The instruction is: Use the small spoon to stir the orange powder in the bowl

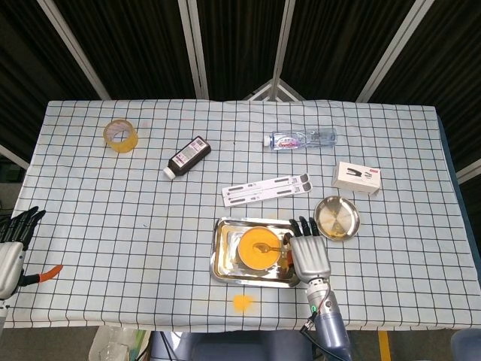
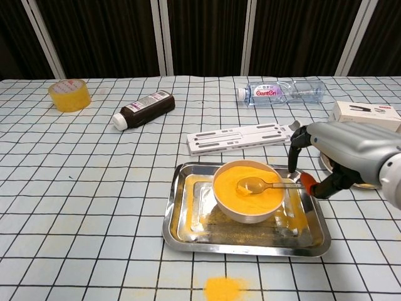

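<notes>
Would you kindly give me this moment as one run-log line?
right hand: holds small spoon | spoon tip: in orange powder | bowl: in tray | left hand: idle at table edge
</notes>
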Tool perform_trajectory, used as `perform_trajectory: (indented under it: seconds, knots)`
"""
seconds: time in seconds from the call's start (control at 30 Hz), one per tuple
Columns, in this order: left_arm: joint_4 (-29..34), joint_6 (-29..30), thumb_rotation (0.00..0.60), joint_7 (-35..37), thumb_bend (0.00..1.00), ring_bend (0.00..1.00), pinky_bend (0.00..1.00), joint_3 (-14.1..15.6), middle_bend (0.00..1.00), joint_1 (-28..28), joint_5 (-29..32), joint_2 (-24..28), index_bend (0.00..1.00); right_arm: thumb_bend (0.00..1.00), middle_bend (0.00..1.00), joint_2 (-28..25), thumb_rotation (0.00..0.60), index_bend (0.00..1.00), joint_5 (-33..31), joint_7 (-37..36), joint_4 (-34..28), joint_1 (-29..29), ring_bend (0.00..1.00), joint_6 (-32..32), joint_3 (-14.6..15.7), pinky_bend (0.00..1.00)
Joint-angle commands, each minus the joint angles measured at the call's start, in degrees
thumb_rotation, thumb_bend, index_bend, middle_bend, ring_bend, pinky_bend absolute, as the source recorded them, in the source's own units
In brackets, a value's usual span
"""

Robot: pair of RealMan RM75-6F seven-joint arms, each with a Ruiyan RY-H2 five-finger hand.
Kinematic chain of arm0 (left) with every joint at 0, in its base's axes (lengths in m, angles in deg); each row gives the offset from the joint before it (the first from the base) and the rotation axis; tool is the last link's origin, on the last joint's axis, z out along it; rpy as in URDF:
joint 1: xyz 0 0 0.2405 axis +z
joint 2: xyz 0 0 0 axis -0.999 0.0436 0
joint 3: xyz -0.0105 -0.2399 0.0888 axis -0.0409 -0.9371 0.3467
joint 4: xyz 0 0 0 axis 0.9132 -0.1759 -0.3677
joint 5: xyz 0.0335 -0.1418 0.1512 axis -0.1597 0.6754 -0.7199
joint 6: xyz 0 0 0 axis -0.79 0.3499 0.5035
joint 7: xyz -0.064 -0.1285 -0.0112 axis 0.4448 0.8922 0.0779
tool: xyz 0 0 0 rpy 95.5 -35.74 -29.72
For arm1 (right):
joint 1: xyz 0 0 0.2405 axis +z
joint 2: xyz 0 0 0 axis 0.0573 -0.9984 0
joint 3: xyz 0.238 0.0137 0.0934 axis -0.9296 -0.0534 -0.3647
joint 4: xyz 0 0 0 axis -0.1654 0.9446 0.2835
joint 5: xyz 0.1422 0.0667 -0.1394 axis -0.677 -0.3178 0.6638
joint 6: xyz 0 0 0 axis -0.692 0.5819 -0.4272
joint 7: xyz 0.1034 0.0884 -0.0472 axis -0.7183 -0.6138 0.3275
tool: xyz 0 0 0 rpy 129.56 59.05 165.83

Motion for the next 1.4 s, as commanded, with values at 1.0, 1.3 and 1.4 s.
perform_trajectory:
  seconds: [1.0,1.3,1.4]
  knots:
    - [0.2,-0.11,0.6,-0.06,0.0,0.0,0.0,0.03,0.0,-0.04,0.19,0.06,0.0,0.49,0.12,-0.15,0.6,0.34,2.67,-1.87,5.82,-0.14,0.0,-0.05,3.42,0.0]
    - [0.21,-0.29,0.6,0.24,0.0,0.0,0.0,0.06,0.0,-0.11,0.2,0.16,0.0,0.49,0.12,1.1,0.6,0.34,-1.99,-0.02,7.63,1.32,0.0,-0.64,0.62,0.0]
    - [0.26,-0.28,0.6,0.36,0.0,0.0,0.0,0.1,0.0,-0.09,0.16,0.22,0.0,0.49,0.12,1.54,0.6,0.34,-3.22,0.57,8.05,1.98,0.0,-0.61,-0.46,0.0]
